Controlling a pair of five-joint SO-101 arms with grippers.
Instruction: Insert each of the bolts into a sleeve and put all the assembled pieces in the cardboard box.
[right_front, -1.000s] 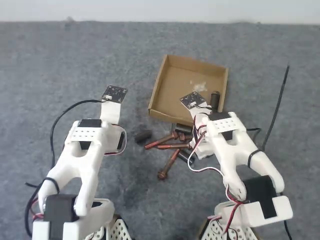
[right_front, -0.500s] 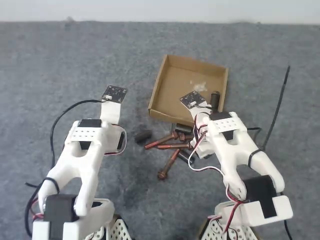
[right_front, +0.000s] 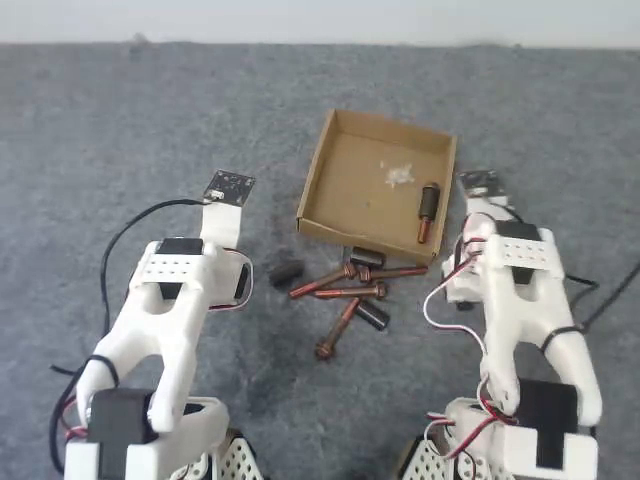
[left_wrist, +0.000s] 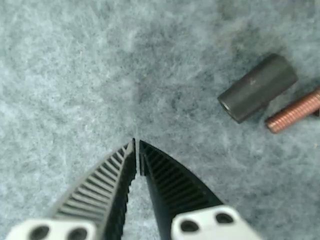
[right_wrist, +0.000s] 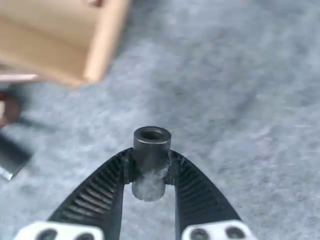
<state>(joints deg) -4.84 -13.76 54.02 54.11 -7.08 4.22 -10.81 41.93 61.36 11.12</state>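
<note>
The cardboard box (right_front: 358, 190) lies on the grey carpet with one bolt-in-sleeve piece (right_front: 428, 208) against its right wall. In front of it lie several copper bolts (right_front: 349, 292) and black sleeves (right_front: 373, 314). One sleeve (right_front: 286, 271) lies apart to the left; it appears as the sleeve (left_wrist: 257, 87) with a bolt tip (left_wrist: 295, 112) beside it. My left gripper (left_wrist: 136, 143) is shut and empty on the carpet, short of that sleeve. My right gripper (right_wrist: 151, 154) is shut on an upright black sleeve (right_wrist: 151, 165), just off the box's corner (right_wrist: 97, 50).
The right arm (right_front: 510, 290) stands to the right of the box and the pile. The left arm (right_front: 175, 290) is to the left of them. Black cables trail near both arms. Bare carpet stretches all around.
The right arm has swung from over the pile and the box's front edge to the right side of the box, which uncovers the piece inside. The left arm has not moved.
</note>
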